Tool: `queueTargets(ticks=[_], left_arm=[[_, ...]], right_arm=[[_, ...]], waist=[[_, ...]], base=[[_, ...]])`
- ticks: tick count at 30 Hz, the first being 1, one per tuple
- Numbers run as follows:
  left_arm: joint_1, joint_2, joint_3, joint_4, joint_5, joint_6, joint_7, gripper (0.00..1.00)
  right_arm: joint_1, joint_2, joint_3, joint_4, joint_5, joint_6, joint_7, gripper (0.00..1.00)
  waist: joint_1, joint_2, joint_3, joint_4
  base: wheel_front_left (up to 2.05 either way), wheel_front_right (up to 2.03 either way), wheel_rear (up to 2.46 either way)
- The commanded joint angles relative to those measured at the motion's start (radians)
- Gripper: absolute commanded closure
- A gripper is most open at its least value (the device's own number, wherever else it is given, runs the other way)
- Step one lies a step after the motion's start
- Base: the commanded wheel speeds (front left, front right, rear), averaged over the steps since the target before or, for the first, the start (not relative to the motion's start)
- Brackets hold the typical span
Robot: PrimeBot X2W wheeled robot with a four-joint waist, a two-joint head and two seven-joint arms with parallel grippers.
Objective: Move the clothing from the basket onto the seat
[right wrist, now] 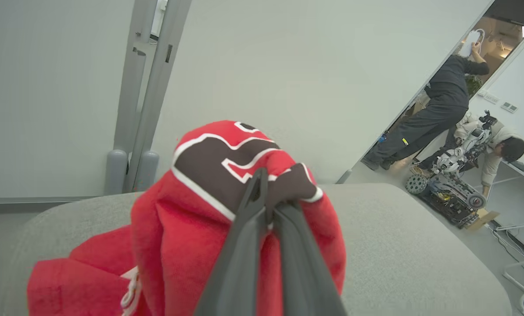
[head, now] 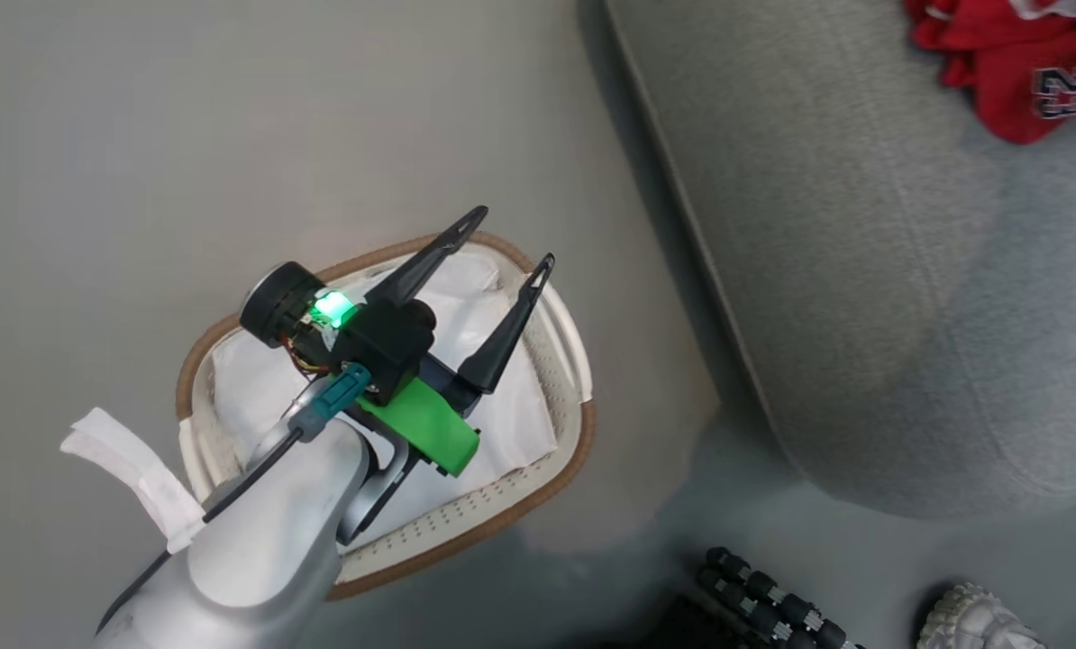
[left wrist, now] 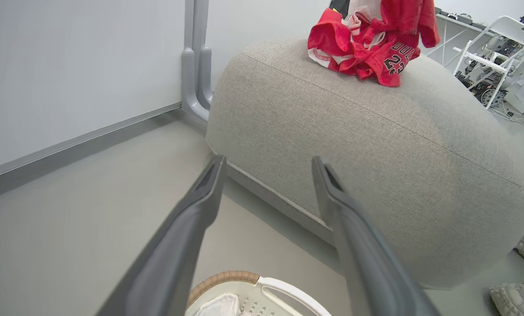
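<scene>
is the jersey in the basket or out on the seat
Out: the jersey sits bunched on the seat, right claw shut on it; the basket shows white liner, no red.

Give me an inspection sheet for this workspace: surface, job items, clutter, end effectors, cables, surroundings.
Surface: smooth grey floor.
Job's things: red jersey bunched on top of the grey seat; basket on the floor beside the seat, holding its white liner.
Clutter: pale shoe on the floor near the seat's corner.
End effectors: left end effector open above the basket; right end effector shut on the jersey, over the seat.
Cables: black cable along the left forearm.
Surroundings: pale wall behind the seat; standing person and crouching person by a small wheeled robot.
</scene>
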Motion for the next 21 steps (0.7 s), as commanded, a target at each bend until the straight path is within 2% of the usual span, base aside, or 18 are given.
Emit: queueTargets(ticks=[1,2,3,4,8,12,21], left_arm=[[-0.012,0.010,0.006,-0.004,0.006,-0.003,0.000,0.00],[-0.008,0.008,0.012,-0.005,0.006,-0.003,0.000,0.00],[-0.005,0.009,0.014,-0.006,0.007,-0.003,0.000,0.00],[-0.005,0.009,0.018,-0.014,0.011,-0.003,0.000,0.00],[0.008,0.003,0.030,-0.019,0.016,-0.003,0.000,0.00],[0.031,-0.014,0.058,-0.021,0.022,-0.003,0.000,0.00],[0.121,-0.056,0.179,-0.023,0.028,-0.003,0.000,0.00]], right_arm=[[0.025,0.013,-0.024,0.024,-0.013,-0.001,-0.001,1.00],[0.033,0.021,-0.047,0.032,-0.025,-0.001,-0.001,1.00],[0.040,0.029,-0.062,0.033,-0.035,-0.001,-0.001,0.62],[0.055,0.041,-0.080,0.035,-0.043,-0.001,-0.001,0.00],[0.125,0.085,-0.111,0.011,-0.048,-0.001,-0.001,0.00],[0.203,0.119,-0.084,-0.049,0.000,-0.001,-0.001,0.00],[0.377,0.163,0.116,-0.211,0.097,-0.001,-0.001,0.00]], waist=[[-0.0002,-0.0001,0.103,0.104],[-0.0002,-0.0001,0.105,0.108],[-0.0002,-0.0001,0.106,0.109],[-0.0002,-0.0001,0.107,0.110],[-0.0002,-0.0001,0.084,0.112],[-0.0002,-0.0001,0.033,0.108],[-0.0002,-0.0001,-0.113,0.115]], base=[[0.00,0.00,0.00],[0.00,0.00,0.00],[0.00,0.00,0.00],[0.00,0.00,0.00],[0.00,0.00,0.00],[0.00,0.00,0.00],[0.00,0.00,0.00]])
